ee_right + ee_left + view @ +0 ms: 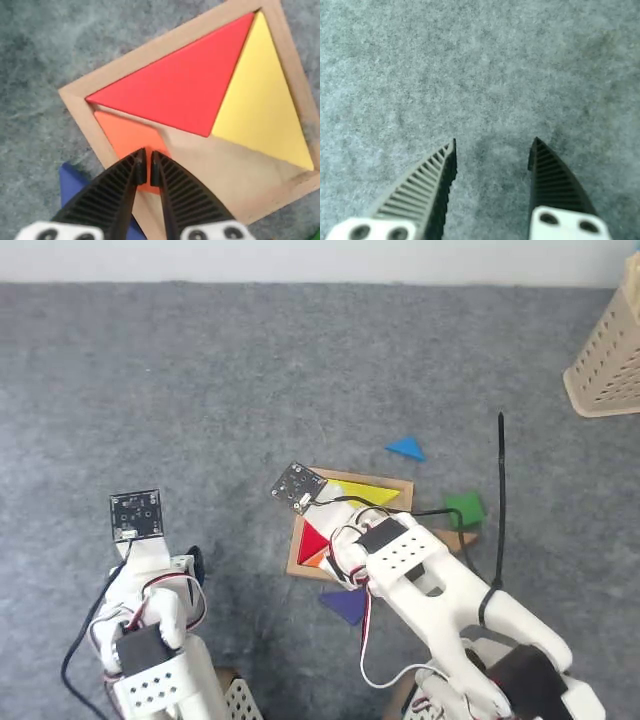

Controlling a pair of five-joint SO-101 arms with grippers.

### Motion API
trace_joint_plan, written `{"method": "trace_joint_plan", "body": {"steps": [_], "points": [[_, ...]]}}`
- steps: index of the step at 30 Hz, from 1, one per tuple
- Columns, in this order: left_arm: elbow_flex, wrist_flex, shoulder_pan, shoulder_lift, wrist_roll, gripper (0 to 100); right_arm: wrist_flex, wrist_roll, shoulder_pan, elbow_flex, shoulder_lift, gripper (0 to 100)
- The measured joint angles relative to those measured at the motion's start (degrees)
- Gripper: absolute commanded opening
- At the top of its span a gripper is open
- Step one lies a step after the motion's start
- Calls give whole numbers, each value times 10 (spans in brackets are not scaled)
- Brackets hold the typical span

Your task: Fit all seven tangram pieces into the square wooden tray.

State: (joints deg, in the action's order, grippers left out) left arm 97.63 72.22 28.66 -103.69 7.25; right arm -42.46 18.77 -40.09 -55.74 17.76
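Note:
The square wooden tray (150,45) holds a large red triangle (185,95), a large yellow triangle (260,100) and a small orange piece (125,137) in one corner. My right gripper (148,152) is shut, its tips just over the orange piece's edge with nothing between them. From above, the tray (380,478) lies at mid-table under the right arm. Outside it lie a blue triangle (406,448), a green square (464,508) and a violet piece (347,605). My left gripper (492,145) hangs open over bare grey carpet at the lower left.
A cream slatted basket (608,350) stands at the far right edge. A black cable (500,500) rises beside the right arm. A tan shape (455,538) lies against the tray, partly hidden by the arm. Grey carpet covers the table.

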Motion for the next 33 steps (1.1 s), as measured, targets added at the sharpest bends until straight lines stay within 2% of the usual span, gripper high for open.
{"method": "trace_joint_plan", "body": {"steps": [7,12,17,24,29,33], "points": [[0,0,0,0,0,225,17,0,-39,0,-4,6],[0,0,0,0,0,225,15,0,-41,0,-4,6],[0,0,0,0,0,225,-75,0,-34,16,72,6],[0,0,0,0,0,225,-234,8,121,43,246,17],[0,0,0,0,0,225,-275,47,237,43,236,120],[0,0,0,0,0,225,-275,82,302,43,173,132]]}}
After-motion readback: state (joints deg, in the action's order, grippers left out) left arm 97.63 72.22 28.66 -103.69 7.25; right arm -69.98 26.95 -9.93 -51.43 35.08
